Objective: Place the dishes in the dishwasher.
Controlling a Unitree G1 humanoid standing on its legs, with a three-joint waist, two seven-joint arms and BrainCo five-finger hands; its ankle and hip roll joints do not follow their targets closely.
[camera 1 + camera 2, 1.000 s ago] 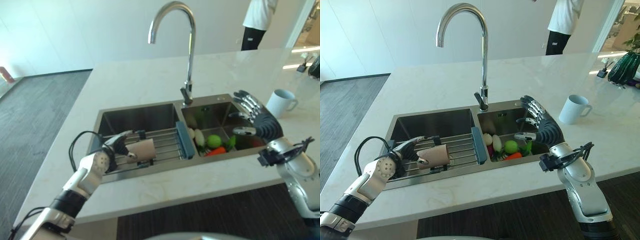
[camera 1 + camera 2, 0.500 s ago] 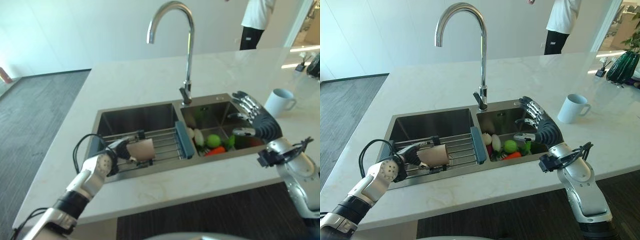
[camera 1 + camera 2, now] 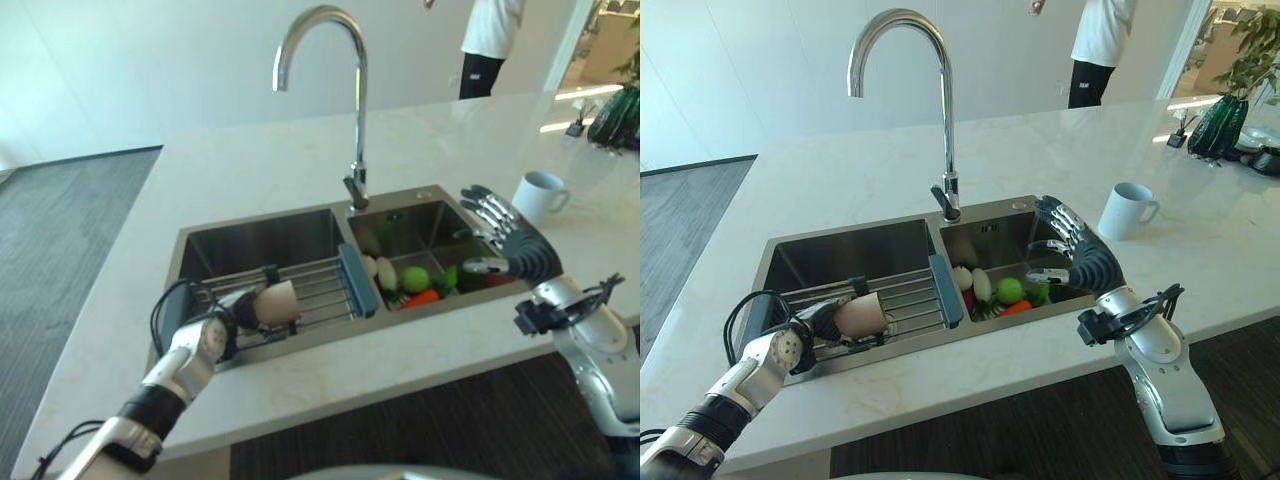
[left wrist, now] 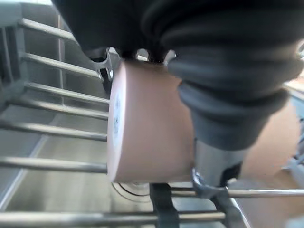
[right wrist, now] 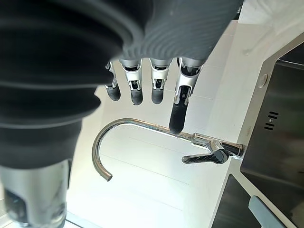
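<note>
Left robot hand (image 3: 818,322) closing round cup on sink rack (image 3: 908,297); right robot hand (image 3: 1072,256) spread apart.

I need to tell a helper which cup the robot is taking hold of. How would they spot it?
Find the double sink. A wire rack spans its left basin, and the tan cup lies on its side there, the left robot hand closing round it. The other cup is white, upright on the counter.

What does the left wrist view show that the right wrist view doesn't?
Left wrist view: the left hand closing round a tan cup, its flat end facing out, over the steel bars of the sink rack.

Right wrist view: the right hand with fingers straight, holding nothing, and the curved faucet past them.

Both: the steel sink.
</note>
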